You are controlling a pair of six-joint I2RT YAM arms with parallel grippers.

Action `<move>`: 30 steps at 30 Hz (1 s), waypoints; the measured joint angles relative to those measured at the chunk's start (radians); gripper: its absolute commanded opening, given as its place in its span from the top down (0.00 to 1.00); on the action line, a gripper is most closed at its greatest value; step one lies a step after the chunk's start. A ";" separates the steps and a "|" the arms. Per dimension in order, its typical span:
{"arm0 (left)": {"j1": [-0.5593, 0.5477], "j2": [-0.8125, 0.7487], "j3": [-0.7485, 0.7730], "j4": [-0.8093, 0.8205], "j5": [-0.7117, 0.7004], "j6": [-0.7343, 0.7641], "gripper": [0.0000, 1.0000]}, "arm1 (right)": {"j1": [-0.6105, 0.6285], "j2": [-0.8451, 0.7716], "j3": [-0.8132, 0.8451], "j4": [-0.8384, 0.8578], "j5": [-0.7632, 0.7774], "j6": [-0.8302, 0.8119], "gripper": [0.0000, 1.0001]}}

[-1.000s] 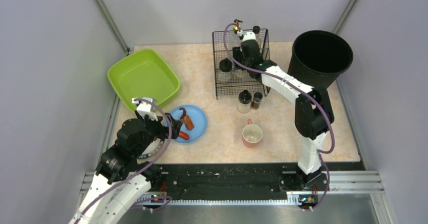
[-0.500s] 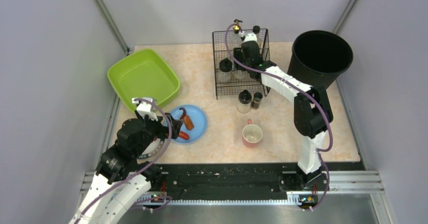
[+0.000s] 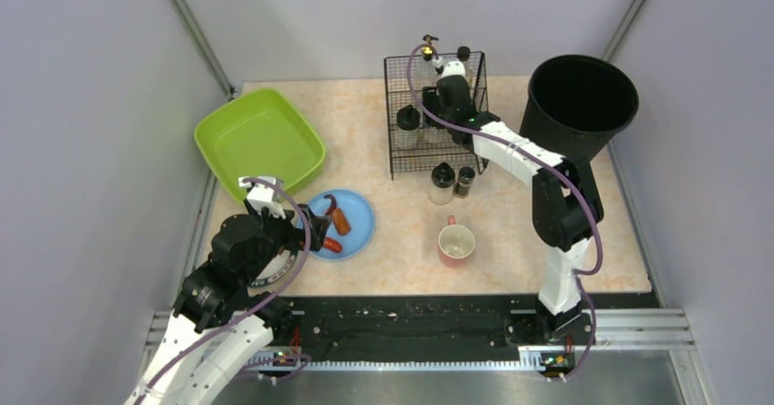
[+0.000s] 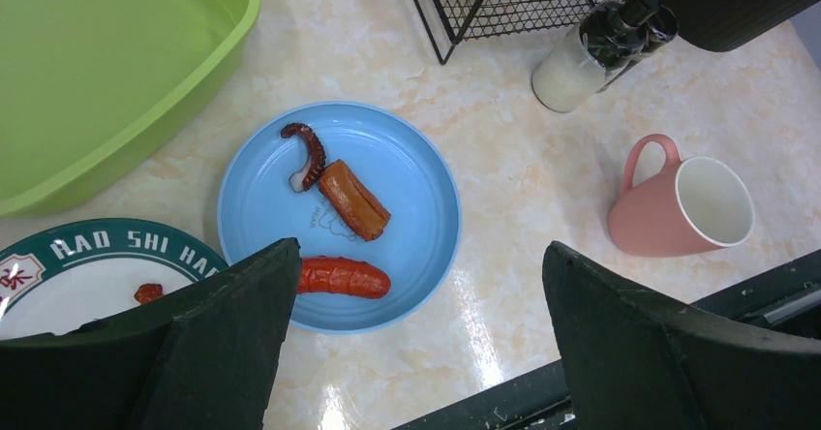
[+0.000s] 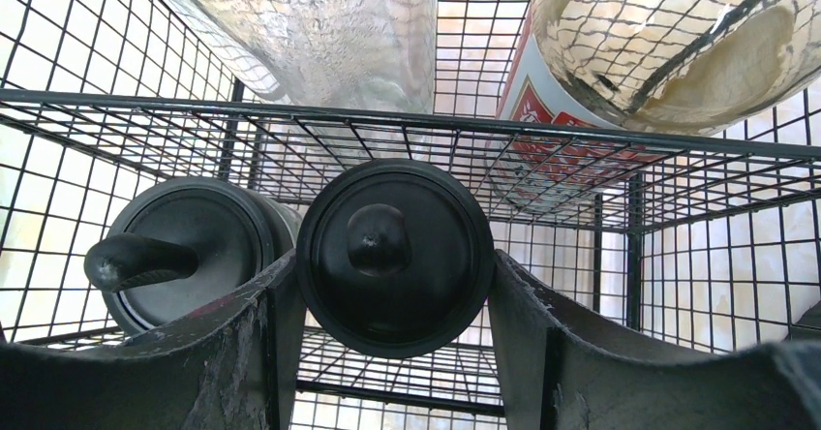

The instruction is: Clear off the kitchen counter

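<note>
Our right gripper (image 5: 392,280) pinching a black cap (image 5: 395,219) in the far rack (image 3: 406,150), left gripper (image 4: 418,290) spread above the blue plate (image 4: 418,183)

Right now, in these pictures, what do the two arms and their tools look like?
The left arm and the right arm alternate white links with black joint housings, and a thin purple cable loops along the outside of each. The left tool and the right tool each have two broad, matte black fingers with wedge-shaped tips.
</note>
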 measured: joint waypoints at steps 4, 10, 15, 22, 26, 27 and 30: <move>0.000 0.000 0.000 0.000 0.000 0.000 0.01 | 0.000 -0.008 -0.013 0.014 -0.006 0.000 0.34; 0.000 0.001 0.000 0.000 -0.001 0.000 0.01 | -0.003 -0.019 -0.032 0.032 -0.006 0.005 0.30; 0.000 0.001 0.000 0.000 -0.001 0.000 0.01 | -0.008 -0.047 -0.051 0.031 -0.008 0.012 0.29; 0.000 0.001 0.000 0.000 -0.004 0.000 0.01 | -0.008 -0.121 -0.086 0.029 -0.031 0.021 0.28; 0.000 0.003 0.000 0.000 -0.004 0.000 0.01 | -0.008 -0.199 -0.129 0.030 -0.052 0.029 0.25; 0.000 0.003 0.000 0.000 -0.004 0.000 0.01 | -0.008 -0.219 -0.141 0.031 -0.058 0.032 0.25; 0.000 0.003 -0.001 0.000 -0.004 0.000 0.01 | -0.008 -0.296 -0.202 0.048 -0.086 0.043 0.22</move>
